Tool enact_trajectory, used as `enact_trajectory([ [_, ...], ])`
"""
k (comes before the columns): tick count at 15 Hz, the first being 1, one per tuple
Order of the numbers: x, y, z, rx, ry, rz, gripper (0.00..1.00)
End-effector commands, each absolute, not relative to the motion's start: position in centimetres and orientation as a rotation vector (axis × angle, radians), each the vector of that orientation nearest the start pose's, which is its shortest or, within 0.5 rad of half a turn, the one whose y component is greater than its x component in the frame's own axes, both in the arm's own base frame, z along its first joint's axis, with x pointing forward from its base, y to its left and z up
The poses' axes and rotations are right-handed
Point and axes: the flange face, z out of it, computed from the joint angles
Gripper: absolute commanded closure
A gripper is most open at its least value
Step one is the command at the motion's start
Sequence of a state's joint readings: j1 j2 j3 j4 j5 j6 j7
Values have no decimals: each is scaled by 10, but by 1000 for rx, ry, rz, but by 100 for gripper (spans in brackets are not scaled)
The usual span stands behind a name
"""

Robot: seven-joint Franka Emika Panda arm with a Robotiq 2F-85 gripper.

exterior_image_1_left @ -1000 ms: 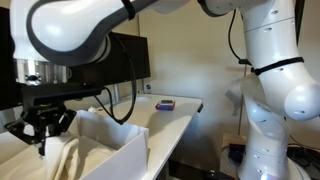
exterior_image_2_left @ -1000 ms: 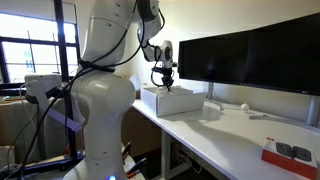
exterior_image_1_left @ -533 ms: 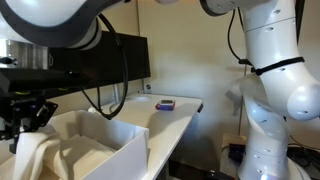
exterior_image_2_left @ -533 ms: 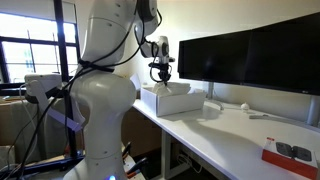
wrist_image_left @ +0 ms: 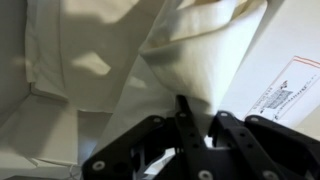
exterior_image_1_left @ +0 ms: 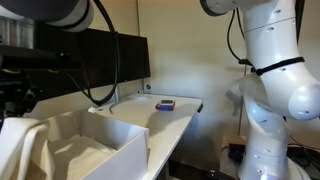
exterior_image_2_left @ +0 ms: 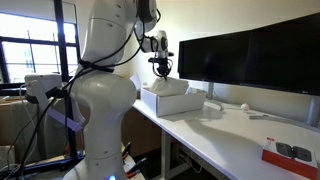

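Tool (exterior_image_2_left: 163, 72), clenched on cloth (exterior_image_2_left: 170, 87): we log it risen, cloth drawn up from box (exterior_image_2_left: 160, 103) below, on desk (exterior_image_2_left: 235, 125).

In an exterior view the claw (exterior_image_2_left: 163, 70) has climbed. A second ago its fingertips were down at the rim of the white box (exterior_image_2_left: 165, 103). Now it hangs clear above the box, nearer the top of the frame. The white cloth (exterior_image_2_left: 172, 87) has come up with it and heaps above the rim, where earlier only a small fold showed. In an exterior view the claw has slid from the left middle of the frame up and out toward the left edge. The cloth (exterior_image_1_left: 20, 150) has shifted with it from inside the box to a tall hanging strip at the lower left, and more of the box's inside has come bare.
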State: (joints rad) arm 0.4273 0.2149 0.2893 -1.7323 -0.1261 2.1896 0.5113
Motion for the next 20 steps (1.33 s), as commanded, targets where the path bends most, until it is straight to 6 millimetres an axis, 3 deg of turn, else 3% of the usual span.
enact_trajectory([
  [1,507,420,509,-2979,-492,-382,95],
  [11,525,453,549,-2933,-549,-384,95],
  [15,514,464,571,-2938,-550,-390,95],
  [20,492,467,612,-2995,-543,-422,95],
])
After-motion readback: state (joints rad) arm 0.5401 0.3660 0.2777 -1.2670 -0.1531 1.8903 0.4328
